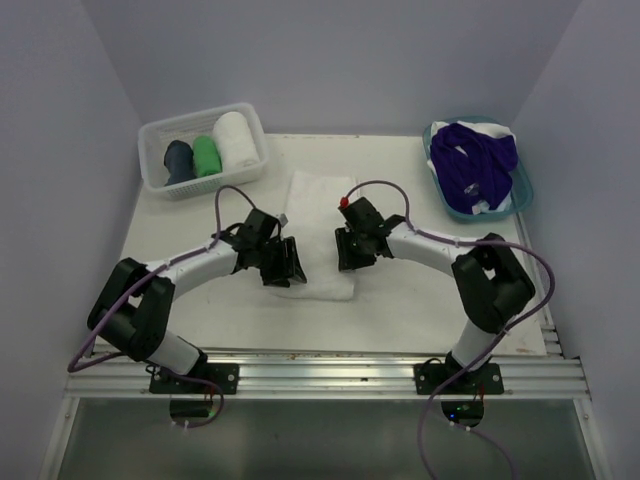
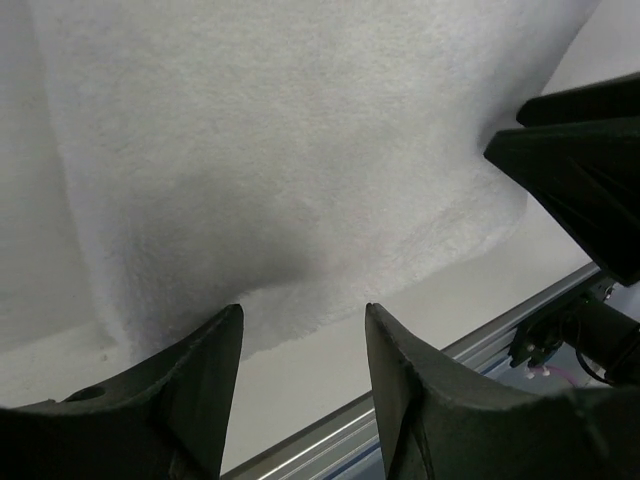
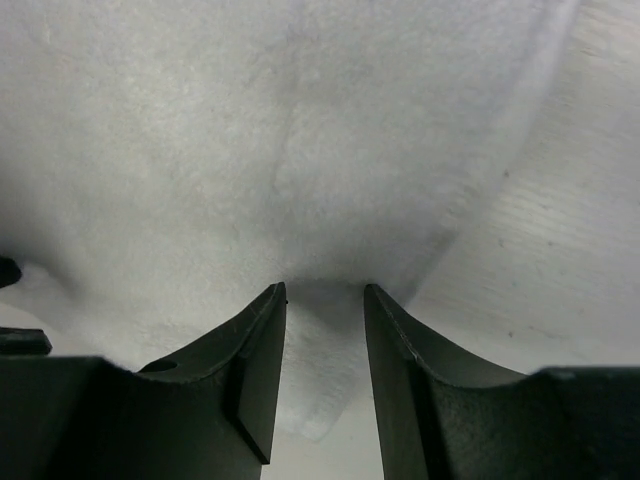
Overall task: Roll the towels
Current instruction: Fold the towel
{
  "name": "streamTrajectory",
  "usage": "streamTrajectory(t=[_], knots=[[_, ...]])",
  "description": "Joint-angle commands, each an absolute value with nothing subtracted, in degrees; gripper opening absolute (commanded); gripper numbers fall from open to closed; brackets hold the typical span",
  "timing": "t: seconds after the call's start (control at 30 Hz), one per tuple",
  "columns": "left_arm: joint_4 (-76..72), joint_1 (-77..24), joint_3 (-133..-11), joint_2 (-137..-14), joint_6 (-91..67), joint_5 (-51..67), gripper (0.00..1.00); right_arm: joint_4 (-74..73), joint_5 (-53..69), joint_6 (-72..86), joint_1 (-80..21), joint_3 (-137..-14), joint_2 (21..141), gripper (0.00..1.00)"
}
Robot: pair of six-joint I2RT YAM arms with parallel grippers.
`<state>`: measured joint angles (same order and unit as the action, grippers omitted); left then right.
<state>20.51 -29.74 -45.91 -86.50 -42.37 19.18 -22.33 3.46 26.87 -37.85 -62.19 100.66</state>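
Observation:
A white towel (image 1: 318,215) lies flat in the middle of the table, long side running away from me. My left gripper (image 1: 283,265) is open over its near left corner, the towel edge (image 2: 300,250) lying between and just beyond the jaws. My right gripper (image 1: 352,250) is open over its near right corner, jaws astride the towel (image 3: 330,180), nothing pinched. Three rolled towels, dark blue (image 1: 179,160), green (image 1: 207,155) and white (image 1: 235,140), stand in a white basket (image 1: 160,130) at the back left.
A teal basket (image 1: 520,195) at the back right holds crumpled purple and white towels (image 1: 475,160). An aluminium rail (image 1: 320,375) runs along the table's near edge and shows in the left wrist view (image 2: 480,340). The right gripper's body (image 2: 580,170) shows there too.

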Motion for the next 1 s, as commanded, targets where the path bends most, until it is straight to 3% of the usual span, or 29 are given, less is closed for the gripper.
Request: streamTrajectory(t=[0.0,0.07,0.27,0.5,0.57,0.67,0.87,0.93,0.97], knots=[[23.5,-29.6,-50.1,-84.4,-42.0,17.7,0.56,-27.2,-0.3,23.1,-39.2,-63.7,93.7,0.42],[25.0,-29.5,-51.6,-82.8,-41.8,17.2,0.55,-28.0,-0.2,23.6,-41.6,-63.8,91.2,0.42],[26.1,-29.4,-51.7,-82.2,-41.4,14.1,0.38,-28.0,1.0,28.5,-46.6,-60.0,91.0,0.37],[21.6,-28.6,-45.1,-88.5,-39.4,9.7,0.13,-21.1,-1.0,31.9,-46.9,-52.4,96.7,0.32],[22.3,-28.6,-45.4,-88.7,-38.2,8.8,0.12,-21.6,-0.8,31.3,-46.9,-52.7,96.8,0.30],[23.6,-28.7,-46.1,-84.2,-37.3,8.4,0.14,-22.3,-1.3,30.8,-46.8,-52.5,92.6,0.31],[28.6,-28.6,-47.5,-74.2,-36.9,7.8,0.32,-26.0,-5.4,30.2,-46.9,-52.3,83.0,0.34],[29.1,-28.6,-46.0,-71.9,-37.1,7.9,0.43,-26.5,-6.4,30.2,-46.9,-51.2,81.9,0.37],[29.0,-28.7,-45.2,-71.6,-37.2,7.9,0.58,-26.5,-6.5,30.2,-46.9,-51.0,81.9,0.39]])
